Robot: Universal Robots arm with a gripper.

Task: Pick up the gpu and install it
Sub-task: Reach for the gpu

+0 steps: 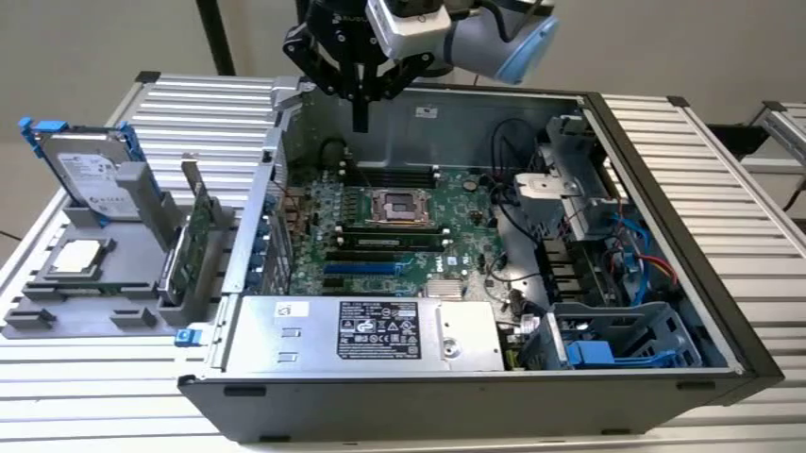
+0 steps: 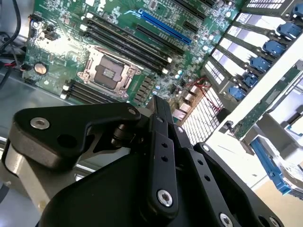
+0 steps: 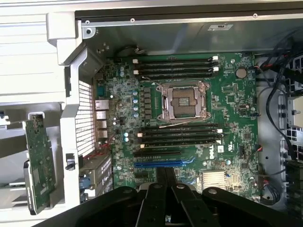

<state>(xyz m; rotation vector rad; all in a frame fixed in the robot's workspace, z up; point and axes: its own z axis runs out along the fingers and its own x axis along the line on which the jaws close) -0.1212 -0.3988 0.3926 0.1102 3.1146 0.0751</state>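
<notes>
Since the gpu [image 1: 189, 250] sits upright in its rack [image 1: 28, 321] outside the case [image 1: 705, 236] for easy grabbing, gripper [image 1: 361, 123] hangs above mobo [image 1: 321, 212], fingers [image 1: 361, 109] clenched, empty.

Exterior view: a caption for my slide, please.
Black claw above the open grey computer case; thin green gpu card stands outside.

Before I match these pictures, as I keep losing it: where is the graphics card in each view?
Exterior view: the graphics card stands on edge in the gray holder, outside the case, on the exterior view's left.
First wrist view: the graphics card stands outside the case, beyond the vented panel.
Second wrist view: its green edge runs beyond the blue clips.
Shared landmark: the empty processor socket.
</notes>
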